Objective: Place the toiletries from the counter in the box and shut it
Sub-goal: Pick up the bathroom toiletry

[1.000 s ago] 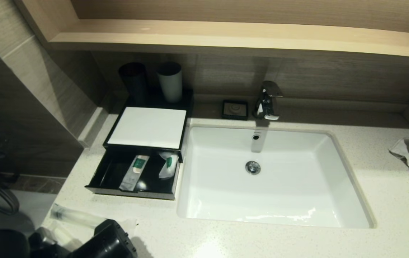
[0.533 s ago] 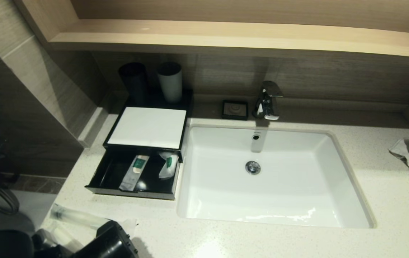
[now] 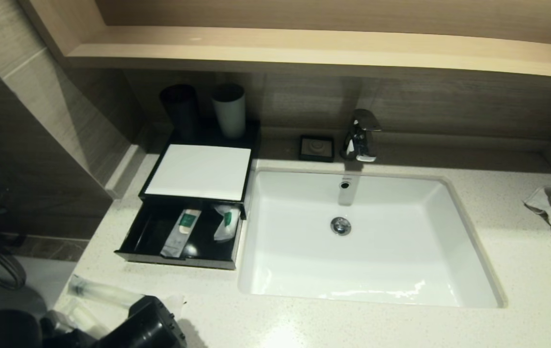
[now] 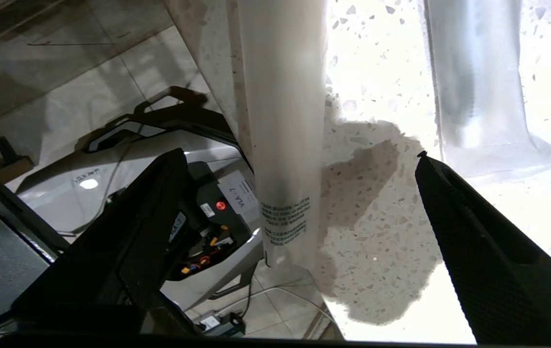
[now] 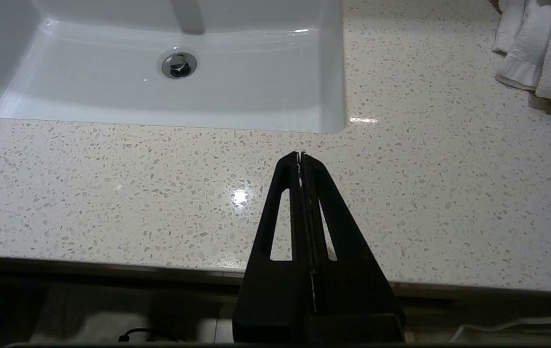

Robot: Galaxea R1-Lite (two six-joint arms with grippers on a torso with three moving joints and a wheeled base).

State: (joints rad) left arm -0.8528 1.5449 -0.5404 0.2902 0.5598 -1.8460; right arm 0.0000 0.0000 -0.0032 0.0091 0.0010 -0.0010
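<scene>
Now left gripper [image 4: 299,193] hovering over counter edge [image 4: 382,270], fingers spread wide, straddling packet [image 4: 282,121]; second packet [image 4: 478,82] just beyond one finger. Advice: descend centred, avoid overhanging end. Drawer [image 3: 179,253] standing open, well ahead. Right gripper [image 5: 300,155] sitting pinched together, idle, near sink [image 5: 333,96].

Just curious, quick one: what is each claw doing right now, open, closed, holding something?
Left gripper: open, straddling a clear toiletry packet, not holding it.
Right gripper: closed, empty, above the counter.

matte black left hand [image 4: 299,193], textured fingers [image 4: 473,232] (tapered wedges).
</scene>
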